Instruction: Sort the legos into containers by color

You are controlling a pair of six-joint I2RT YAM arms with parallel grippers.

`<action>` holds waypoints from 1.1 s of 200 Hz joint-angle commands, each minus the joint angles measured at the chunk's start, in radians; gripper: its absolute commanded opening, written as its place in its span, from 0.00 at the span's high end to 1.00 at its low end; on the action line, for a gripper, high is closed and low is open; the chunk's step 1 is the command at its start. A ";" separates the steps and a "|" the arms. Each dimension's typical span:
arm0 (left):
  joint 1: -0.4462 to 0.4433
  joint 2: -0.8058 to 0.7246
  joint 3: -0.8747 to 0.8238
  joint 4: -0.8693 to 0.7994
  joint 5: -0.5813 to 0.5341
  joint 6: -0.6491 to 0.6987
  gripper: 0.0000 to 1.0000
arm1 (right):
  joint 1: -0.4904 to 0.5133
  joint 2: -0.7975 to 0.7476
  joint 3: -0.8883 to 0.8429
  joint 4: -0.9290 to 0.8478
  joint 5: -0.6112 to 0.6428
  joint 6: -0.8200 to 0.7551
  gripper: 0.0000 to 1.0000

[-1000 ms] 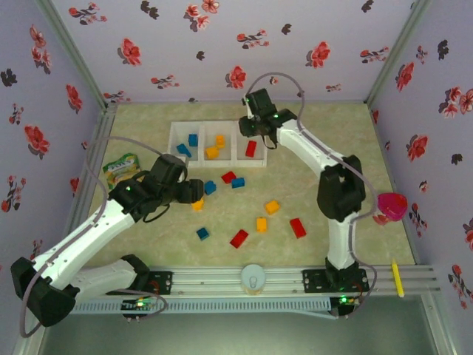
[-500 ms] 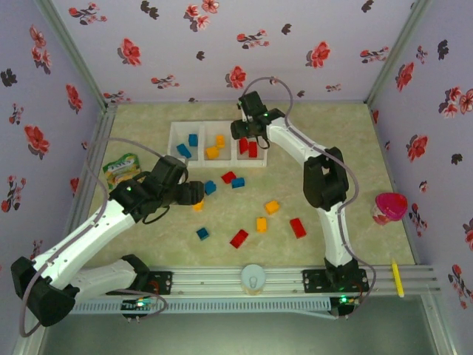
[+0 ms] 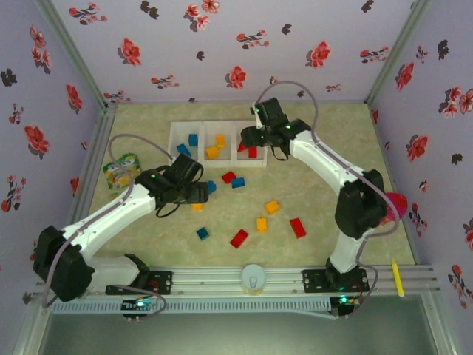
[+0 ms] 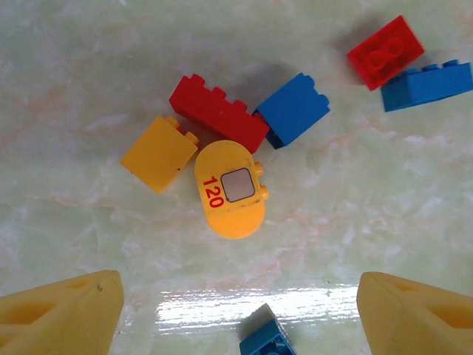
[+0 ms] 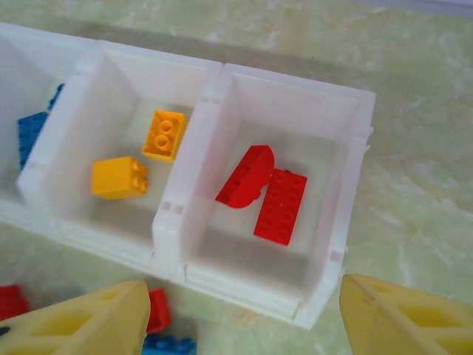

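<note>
Legos loose beneath left pincer, wide apart and empty; right pincer likewise, above red-brick container.

Lilac flower-print walls around a pale marbled tabletop.

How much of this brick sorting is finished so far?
Done: the tray holds two red bricks in one end compartment, two yellow ones in the middle, blue ones at the other end. In hand: nothing; the right fingers hang open over the red compartment, the left fingers open over a mixed cluster. Left: about ten loose bricks.
</note>
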 commanded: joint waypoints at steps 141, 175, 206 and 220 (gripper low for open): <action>0.034 0.309 -0.022 0.155 0.012 -0.033 0.28 | 0.028 -0.273 -0.304 0.019 0.044 0.070 0.30; 0.045 0.356 -0.008 0.166 0.026 -0.007 0.31 | 0.029 -0.273 -0.305 0.009 0.042 0.063 0.30; 0.060 0.387 -0.005 0.178 0.026 0.005 0.31 | 0.029 -0.274 -0.308 -0.003 0.048 0.054 0.31; 0.066 0.399 0.000 0.185 0.025 0.014 0.32 | 0.029 -0.274 -0.312 -0.003 0.049 0.055 0.31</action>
